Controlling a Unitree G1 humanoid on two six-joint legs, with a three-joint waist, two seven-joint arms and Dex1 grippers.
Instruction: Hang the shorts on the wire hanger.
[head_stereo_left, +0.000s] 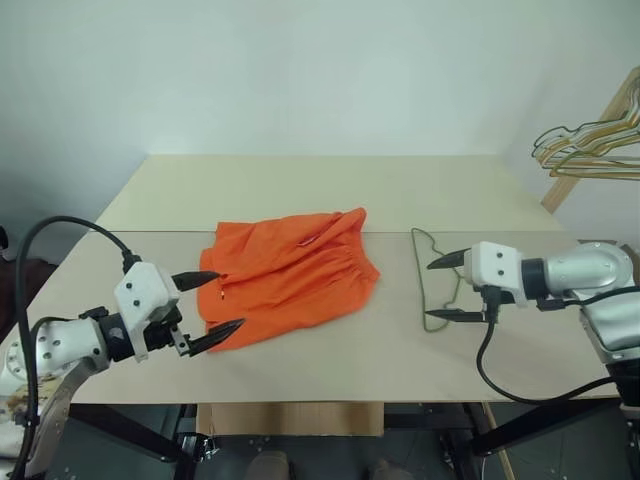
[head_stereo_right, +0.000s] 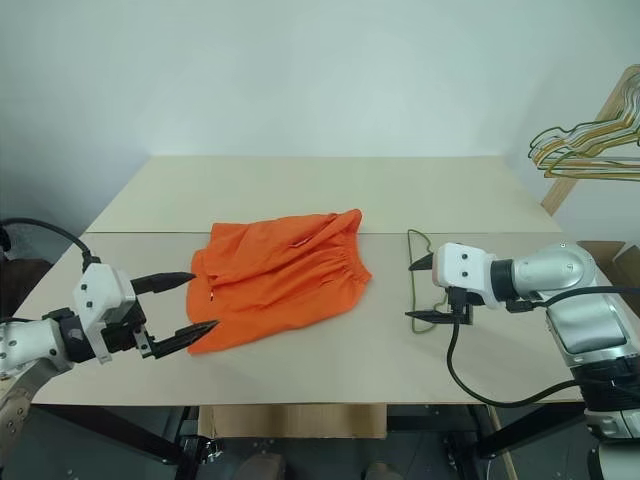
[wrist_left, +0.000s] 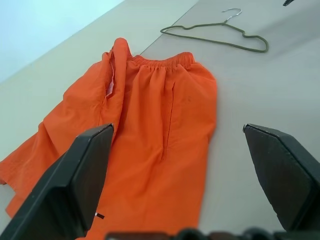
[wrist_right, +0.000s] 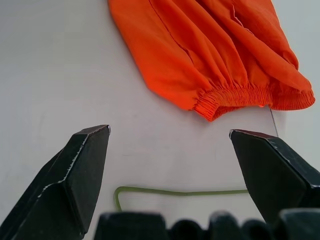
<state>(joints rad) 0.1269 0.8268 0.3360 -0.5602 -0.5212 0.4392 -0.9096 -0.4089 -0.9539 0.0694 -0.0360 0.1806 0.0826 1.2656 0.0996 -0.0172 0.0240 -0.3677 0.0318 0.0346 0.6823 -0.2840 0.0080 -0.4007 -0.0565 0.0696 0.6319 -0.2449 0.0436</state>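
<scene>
Now left claw (head_stereo_left: 210, 305) gaping at near-left corner of bright orange fabric shorts (head_stereo_left: 290, 275); right claw (head_stereo_left: 452, 288) gaping over thin olive-green wire hanger (head_stereo_left: 430, 290), both empty.

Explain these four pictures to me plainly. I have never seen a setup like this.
This is a humanoid robot with two arms. Two pictures come from cameras in its head, looking down over a beige table. The other two come from cameras on its wrists, looking out between each gripper's black fingers. On the table lie orange shorts and, beside them without touching, a thin green wire hanger. The left gripper hovers by the shorts and the right gripper over the hanger. Both are open and hold nothing.
</scene>
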